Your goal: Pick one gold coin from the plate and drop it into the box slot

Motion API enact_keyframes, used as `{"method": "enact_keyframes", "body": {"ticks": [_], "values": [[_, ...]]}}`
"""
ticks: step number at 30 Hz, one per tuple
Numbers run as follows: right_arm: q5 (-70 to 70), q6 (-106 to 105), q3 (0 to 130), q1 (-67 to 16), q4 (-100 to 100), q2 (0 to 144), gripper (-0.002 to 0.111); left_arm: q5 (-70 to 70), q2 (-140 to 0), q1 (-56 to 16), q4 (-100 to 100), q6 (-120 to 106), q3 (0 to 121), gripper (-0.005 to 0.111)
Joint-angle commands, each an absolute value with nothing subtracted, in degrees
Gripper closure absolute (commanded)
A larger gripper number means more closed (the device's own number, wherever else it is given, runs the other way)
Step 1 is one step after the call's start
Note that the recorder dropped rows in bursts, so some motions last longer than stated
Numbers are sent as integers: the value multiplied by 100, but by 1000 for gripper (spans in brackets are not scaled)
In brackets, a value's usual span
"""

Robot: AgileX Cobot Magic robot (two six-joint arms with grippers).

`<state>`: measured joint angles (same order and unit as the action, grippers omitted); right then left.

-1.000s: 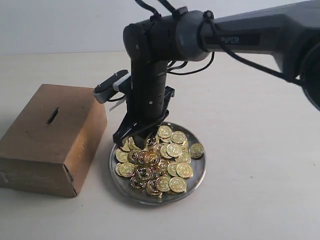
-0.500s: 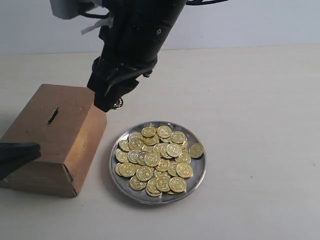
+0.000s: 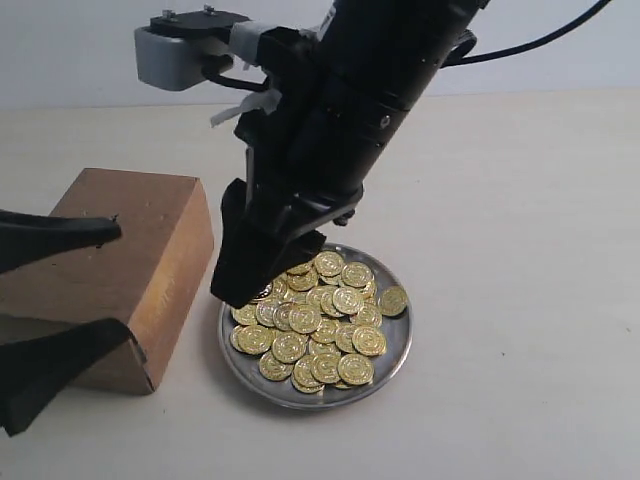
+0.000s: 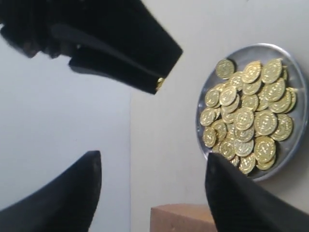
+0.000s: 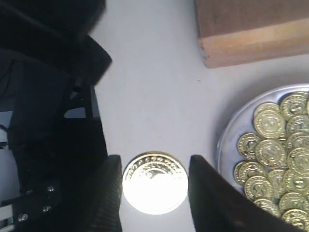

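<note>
My right gripper [image 3: 250, 288] is shut on one gold coin [image 5: 154, 182], held by its edges between both fingers, high over the table between the brown box [image 3: 150, 250] and the silver plate [image 3: 398, 358]. The coin's edge [image 4: 159, 83] peeks from that gripper in the left wrist view. Many gold coins [image 3: 320, 325] lie heaped on the plate. My left gripper [image 3: 120, 280] is open, with one finger over the box top and one in front of the box. The box slot is hidden behind the upper left finger.
The pale tabletop [image 3: 520, 230] runs wide to the right and behind the plate. The right arm's dark body [image 3: 360, 110] with its grey camera block [image 3: 185, 50] looms over the box and the plate's back edge.
The right gripper lifted a coin off the plate, rose toward the box, then stayed high between box and plate. The left gripper's open fingers have come in from the left over the box.
</note>
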<state>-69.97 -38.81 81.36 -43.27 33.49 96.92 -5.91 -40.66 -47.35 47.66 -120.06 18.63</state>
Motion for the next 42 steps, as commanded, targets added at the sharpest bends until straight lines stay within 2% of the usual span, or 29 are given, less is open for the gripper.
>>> {"method": "enact_keyframes", "body": {"ticks": [1,7,12,17,23,36,42], "values": [[-6996,-4128,7943,-4326,3721,9392,78,-484,-4332,-5221,4437,-12019,1861,45],[-6996,-4177,7926,-4465,3839,9269,78,-183,-4655,-5691,4230,-12019,2250,45],[-6996,-4177,7926,-4834,3558,9269,78,-155,-4867,-5715,4216,-12019,2412,45],[-6996,-4177,7926,-4862,3501,9269,77,-268,-4867,-5871,4111,-12019,2412,46],[-6996,-4119,7926,-4862,3435,9269,77,-314,-4867,-5944,4074,-12019,2412,68],[-6996,-4065,7926,-4862,3459,9269,77,-329,-4867,-6116,3933,-12019,2412,104],[-6996,-4040,7926,-4862,3496,9269,74,-417,-4867,-6116,3933,-12019,2412,107]]}}
